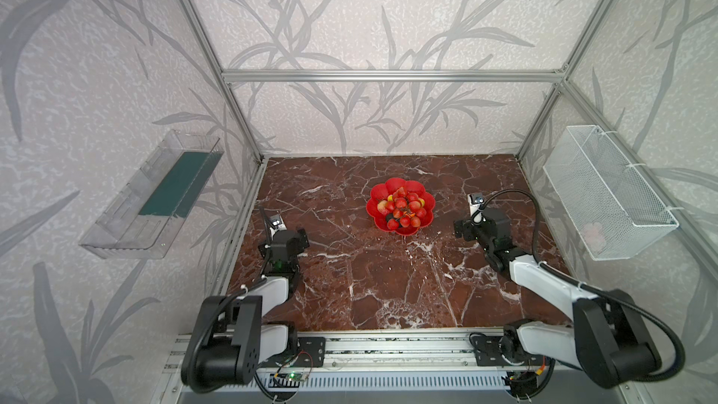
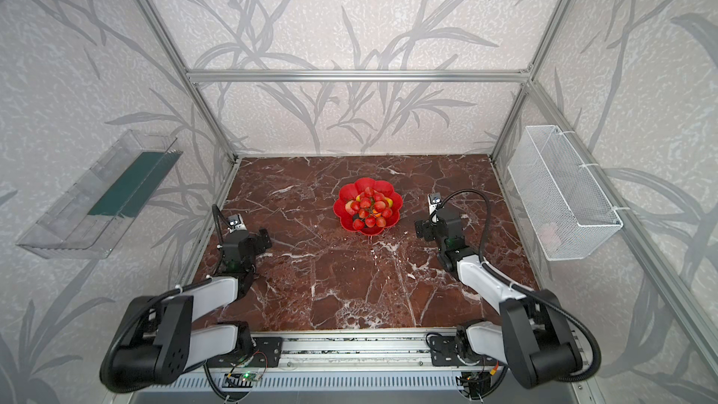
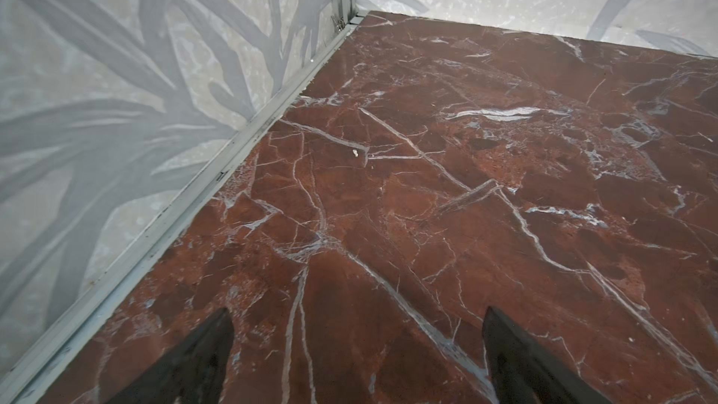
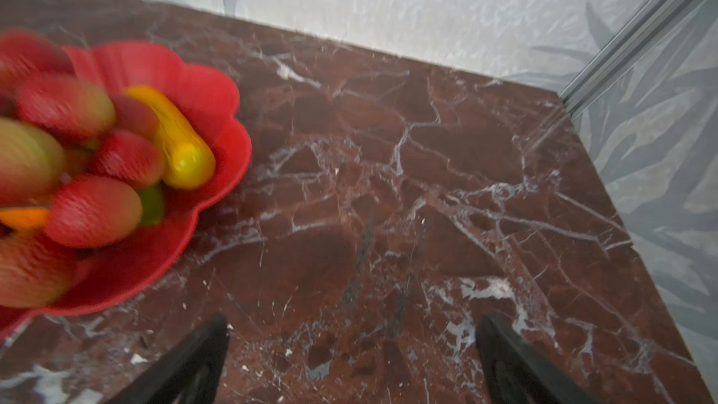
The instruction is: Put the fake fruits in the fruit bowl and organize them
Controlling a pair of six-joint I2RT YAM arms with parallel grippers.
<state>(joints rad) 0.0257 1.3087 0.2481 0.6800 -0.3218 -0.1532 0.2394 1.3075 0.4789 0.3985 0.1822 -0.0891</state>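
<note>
Bowl: the red scalloped fruit bowl sat on the marble table, toward the back wall and roughly midway between the two arms in both top views.
Fruits: the fake fruits lay heaped inside the bowl, mostly red-pink balls bunched together. None lay out on the marble.
Oblong fruit: the orange-yellow oblong fruit rested against the bowl's inner wall on the side facing the right arm, touching the red balls. The right wrist view was blurred there.
Left gripper: the left gripper hung low over bare marble near the left wall, well apart from the bowl. Its fingers were spread wide, with nothing between them.
Right gripper: the right gripper stood just beside the bowl without touching it, fingers wide apart and holding nothing.
Walls: a clear plastic tray hung on the left wall and a white wire basket on the right.
</note>
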